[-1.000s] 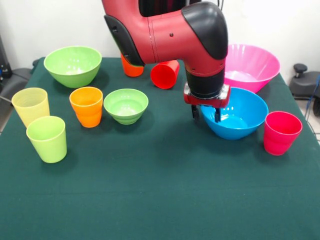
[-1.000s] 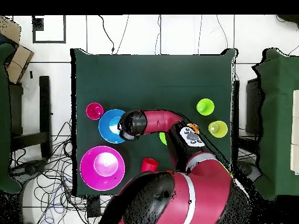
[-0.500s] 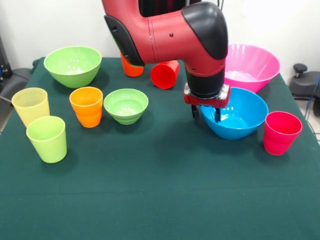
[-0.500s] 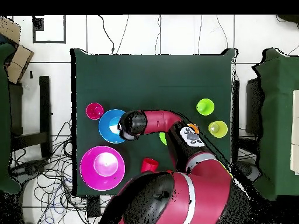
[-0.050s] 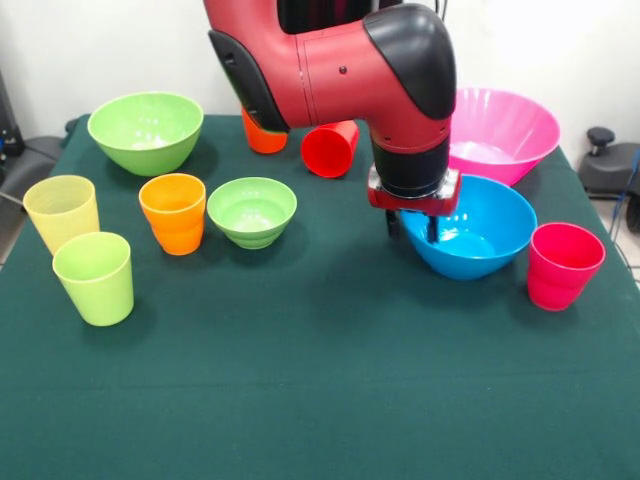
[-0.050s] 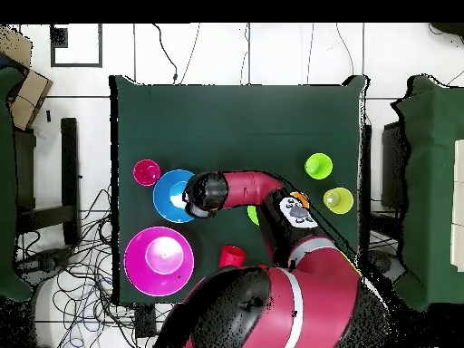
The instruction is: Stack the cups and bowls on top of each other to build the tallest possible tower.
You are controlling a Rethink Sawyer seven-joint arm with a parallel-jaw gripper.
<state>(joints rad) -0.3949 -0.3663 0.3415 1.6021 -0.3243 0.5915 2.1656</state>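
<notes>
Jaws of the gripper (image 5: 411,227) straddle the near-left rim of the large blue bowl (image 5: 480,230), one finger outside the wall and one inside; whether they pinch the rim or stand slightly apart cannot be told from either view. Nothing is lifted: the blue bowl rests on the green surface (image 5: 320,400).

Status: no tower exists. Every item sits singly, so all stacking remains to be done.

Item positions, largest to smallest:

1. Large pink bowl (image 5: 505,130): behind the blue bowl, just beside it or touching; contact cannot be confirmed.
2. Large blue bowl: under the gripper.
3. Large light green bowl (image 5: 145,130): far left corner, well apart from the other bowls.
4. Small light green bowl (image 5: 252,210): centre-left, just beside an upright orange cup (image 5: 173,212).
5. Remaining cups: pale yellow cup (image 5: 62,212) and lime green cup (image 5: 94,277) at the left edge, near each other; pinkish-red cup (image 5: 564,265) upright just right of the blue bowl; red cup (image 5: 331,147) lying on its side behind the arm; second orange cup (image 5: 262,136) mostly hidden by the arm
</notes>
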